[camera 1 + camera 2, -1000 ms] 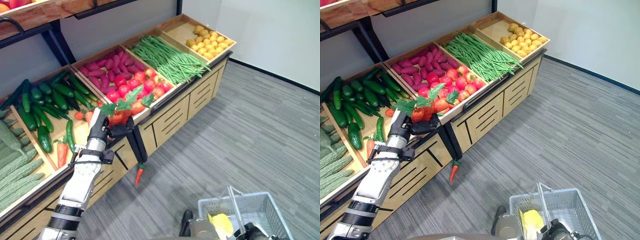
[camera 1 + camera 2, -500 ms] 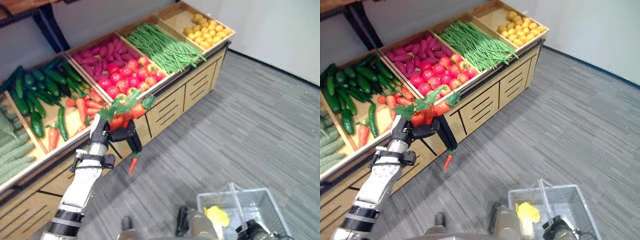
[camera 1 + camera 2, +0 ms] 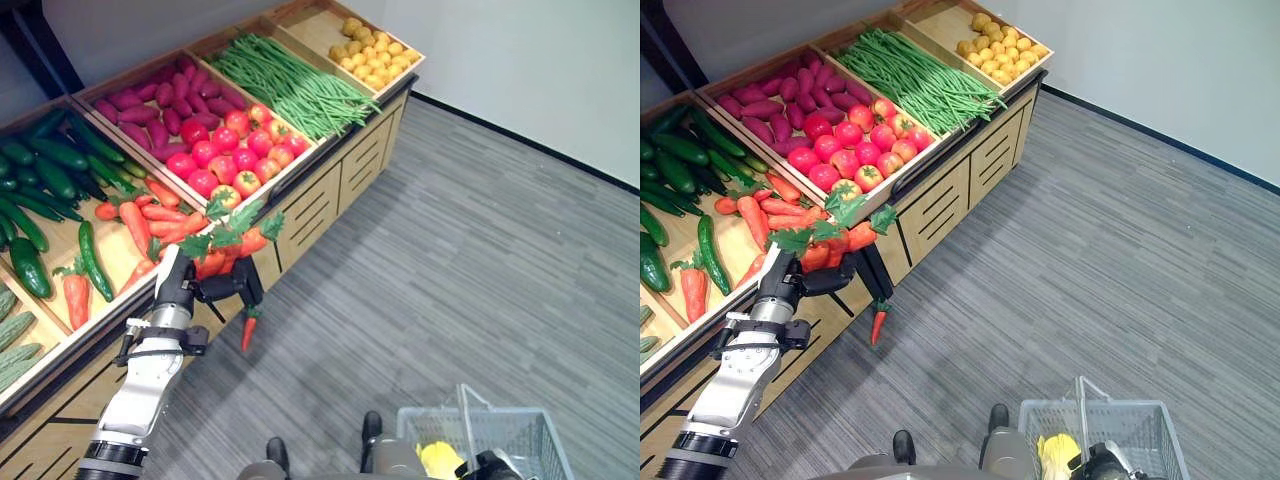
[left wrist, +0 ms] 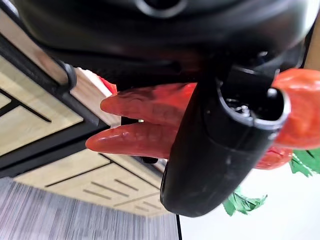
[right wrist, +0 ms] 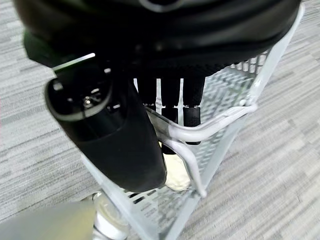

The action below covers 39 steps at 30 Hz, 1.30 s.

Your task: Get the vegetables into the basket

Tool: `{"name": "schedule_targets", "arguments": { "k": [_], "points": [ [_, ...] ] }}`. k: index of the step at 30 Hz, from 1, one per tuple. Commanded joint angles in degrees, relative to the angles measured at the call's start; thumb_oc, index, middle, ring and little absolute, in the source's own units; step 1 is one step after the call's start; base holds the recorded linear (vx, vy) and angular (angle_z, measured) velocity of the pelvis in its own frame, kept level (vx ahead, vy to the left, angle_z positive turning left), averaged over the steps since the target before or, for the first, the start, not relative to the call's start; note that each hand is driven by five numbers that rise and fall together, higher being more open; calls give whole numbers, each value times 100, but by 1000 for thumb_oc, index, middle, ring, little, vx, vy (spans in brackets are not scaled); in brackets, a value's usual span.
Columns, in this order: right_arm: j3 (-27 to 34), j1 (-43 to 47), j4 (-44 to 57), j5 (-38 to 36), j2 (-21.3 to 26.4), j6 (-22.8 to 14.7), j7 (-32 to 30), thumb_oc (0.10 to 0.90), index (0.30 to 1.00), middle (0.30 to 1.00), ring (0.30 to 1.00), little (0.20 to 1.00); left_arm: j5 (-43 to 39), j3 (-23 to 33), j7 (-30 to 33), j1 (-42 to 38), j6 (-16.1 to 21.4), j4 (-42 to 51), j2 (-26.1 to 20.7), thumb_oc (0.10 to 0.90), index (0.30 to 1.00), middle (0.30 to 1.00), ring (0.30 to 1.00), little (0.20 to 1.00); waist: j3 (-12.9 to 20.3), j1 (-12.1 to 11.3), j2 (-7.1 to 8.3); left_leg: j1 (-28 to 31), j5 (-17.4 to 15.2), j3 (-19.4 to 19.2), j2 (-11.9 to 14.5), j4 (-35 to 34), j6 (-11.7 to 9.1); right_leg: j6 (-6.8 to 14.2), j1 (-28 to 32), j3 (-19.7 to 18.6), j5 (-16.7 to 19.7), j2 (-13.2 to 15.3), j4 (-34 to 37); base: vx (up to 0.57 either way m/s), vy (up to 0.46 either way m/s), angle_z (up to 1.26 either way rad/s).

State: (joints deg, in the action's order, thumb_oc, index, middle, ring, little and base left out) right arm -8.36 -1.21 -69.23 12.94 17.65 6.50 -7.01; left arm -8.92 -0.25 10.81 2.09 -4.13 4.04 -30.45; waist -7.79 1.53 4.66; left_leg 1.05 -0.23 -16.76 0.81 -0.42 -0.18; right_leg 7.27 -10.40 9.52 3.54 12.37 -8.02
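the left hand (image 3: 178,283) is curled round a bunch of orange carrots with green leafy tops (image 3: 228,243), held just off the wooden display stand's edge (image 3: 300,180) over open grey floor (image 3: 480,270). one carrot (image 3: 248,330) lies on that floor. the right hand (image 5: 125,135) grips the wire basket's handle (image 5: 200,131).

I see bare floor (image 3: 480,260) between the produce stand (image 3: 330,185) and the basket (image 3: 520,440); one carrot (image 3: 248,328) lies on the floor.
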Motion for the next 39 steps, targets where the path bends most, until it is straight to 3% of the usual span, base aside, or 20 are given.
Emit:
{"name": "schedule_targets", "arguments": {
  "k": [1, 3, 4, 5, 7, 9, 11, 13, 18, 26, 28, 29, 30, 32, 33, 34, 35, 36, 37, 39],
  "points": [
    [-293, 312, 38, 54, -40, -150, -93, 400, 300, 300, 300, 300, 179, 365, 100, -306, 485, 950, -382, 400, 300, 300, 300, 300, 81, -55, 406, -19, -689, 82, -23, 618, 59, 704, 379, -102, 1495, 599, 825, -20, 14, -15],
    [-347, 351, 85, 43, -32, -177, -120, 400, 300, 300, 300, 300, 118, 292, 144, -371, 496, 881, -373, 400, 300, 300, 300, 300, -52, 33, 336, 9, -598, -261, 123, 512, 21, 773, 72, -91, 1902, 477, 737, -113, 21, -22],
    [-347, 350, 86, 42, -29, -177, -120, 400, 300, 300, 300, 300, 117, 290, 145, -373, 499, 877, -370, 400, 300, 300, 300, 300, -55, 22, 331, 27, -589, -272, 125, 488, 18, 773, 72, -101, 1903, 469, 736, -214, 71, -44],
    [-385, 382, 115, 58, -22, -169, -121, 400, 300, 300, 300, 300, 39, 239, 180, -409, 509, 878, -355, 400, 300, 300, 300, 300, -82, 32, 206, 19, -339, -438, 233, 212, -17, 767, 23, 180, 1755, 479, 569, -112, 50, -82],
    [-416, 396, 143, 84, 3, -163, -128, 400, 300, 300, 300, 300, 6, 180, 190, -468, 510, 885, -348, 400, 300, 300, 300, 300, -68, 56, 130, 33, -154, -504, 282, -10, -48, 750, 38, 243, 1609, 468, 448, -129, 68, -89],
    [-423, 383, 162, 88, 41, -154, -147, 400, 300, 300, 300, 300, -51, 104, 185, -581, 514, 901, -363, 400, 300, 300, 300, 300, -18, 40, 52, 33, 5, -624, 328, -220, -45, 663, 170, 349, 1173, 443, 257, -142, 71, -33],
    [-422, 402, 143, 72, 58, -158, -178, 400, 300, 300, 300, 300, -90, 47, 157, -698, 487, 898, -370, 400, 300, 300, 300, 300, 42, -55, 35, -28, 10, -849, 333, -200, -11, 582, 493, 671, 845, 455, 151, -110, 41, -26],
    [-470, 425, 105, 123, 61, -148, -172, 400, 300, 300, 300, 300, -34, 62, 146, -681, 456, 835, -370, 400, 300, 300, 300, 300, 157, -96, 54, 62, -132, -989, 302, -219, -64, 682, 755, 807, 777, 432, 356, 16, -3, -47],
    [-387, 300, 123, 96, 75, -153, -174, 400, 300, 300, 300, 300, -70, 36, 66, -632, 470, 768, -236, 400, 300, 300, 300, 300, 337, 45, -18, 325, -105, -1196, 468, -163, -210, 554, 845, 540, 532, 181, 693, 80, -89, -67],
    [-298, 254, 124, -32, 189, -171, -220, 400, 300, 300, 300, 300, -201, -206, 31, -771, 453, 573, -74, 400, 300, 300, 300, 300, 297, 288, -251, 338, 334, -1214, 729, -354, -407, 287, 718, 658, 249, -48, 575, 8, -122, -7],
    [-269, 292, 120, -79, 243, -196, -256, 400, 300, 300, 300, 300, -285, -265, 20, -759, 438, 432, 8, 400, 300, 300, 300, 300, 241, 306, -295, 221, 312, -1139, 892, -117, -506, 177, 693, 648, 111, -164, 522, 68, -302, 17],
    [-367, 322, 147, -27, 300, -206, -250, 400, 300, 300, 300, 300, -433, -268, -12, -704, 425, 344, 64, 400, 300, 300, 300, 300, 29, 188, -225, -327, 484, -850, 1304, 1185, -706, -77, 853, 614, -50, -366, 570, 106, -347, 18],
    [-365, 324, 146, -27, 299, -207, -251, 400, 300, 300, 300, 300, -435, -268, -12, -707, 425, 344, 62, 400, 300, 300, 300, 300, 31, 206, -245, -384, 453, -809, 1349, 1269, -722, -91, 855, 641, -50, -395, 579, 60, -302, 9],
    [-354, 379, 115, -61, 376, -198, -276, 400, 300, 300, 300, 300, -498, -332, 25, -714, 450, 302, 122, 400, 300, 300, 300, 300, -197, 1, -189, -882, 819, -47, 1295, 1991, -823, -195, 991, 589, -59, -458, 676, 49, -84, -14],
    [-359, 371, 130, -47, 412, -192, -270, 400, 300, 300, 300, 300, -522, -338, 42, -691, 454, 309, 122, 400, 300, 300, 300, 300, -228, -23, -151, -1167, 583, 455, 1084, 1823, -717, -143, 1026, 591, -80, -394, 783, 138, 50, -15],
    [-369, 363, 149, -28, 433, -195, -252, 400, 300, 300, 300, 300, -529, -320, 41, -679, 451, 316, 119, 400, 300, 300, 300, 300, -206, -36, -152, -1193, 415, 599, 930, 1460, -652, -75, 1043, 555, -64, -341, 827, 122, 92, -8],
    [-368, 365, 151, -27, 433, -194, -251, 400, 300, 300, 300, 300, -529, -318, 41, -680, 451, 317, 118, 400, 300, 300, 300, 300, -191, -29, -136, -1194, 462, 590, 901, 1407, -635, -69, 1022, 557, -44, -317, 835, 137, 136, -7],
    [-378, 330, 180, 2, 449, -203, -238, 400, 300, 300, 300, 300, -528, -279, 45, -636, 450, 325, 111, 400, 300, 300, 300, 300, -174, -71, -174, -1190, 365, 754, 807, 885, -618, -2, 1048, 482, -60, -301, 869, 222, 229, -1],
    [-319, 196, 85, 176, 533, -72, -268, 400, 300, 300, 300, 300, -53, -230, 199, -492, 279, 266, -24, 400, 300, 300, 300, 300, -148, -126, -223, -1233, 512, 1066, 683, 428, -603, 87, 1072, 367, -46, -226, 864, 219, 228, -5],
    [-306, 232, 127, 95, 484, -186, -221, 400, 300, 300, 300, 300, -253, -209, 74, -466, 436, 319, -83, 400, 300, 300, 300, 300, -125, -136, -220, -1184, 373, 1180, 614, 458, -554, 110, 1012, 216, -43, -125, 812, 152, 193, -22]
  ]
}}
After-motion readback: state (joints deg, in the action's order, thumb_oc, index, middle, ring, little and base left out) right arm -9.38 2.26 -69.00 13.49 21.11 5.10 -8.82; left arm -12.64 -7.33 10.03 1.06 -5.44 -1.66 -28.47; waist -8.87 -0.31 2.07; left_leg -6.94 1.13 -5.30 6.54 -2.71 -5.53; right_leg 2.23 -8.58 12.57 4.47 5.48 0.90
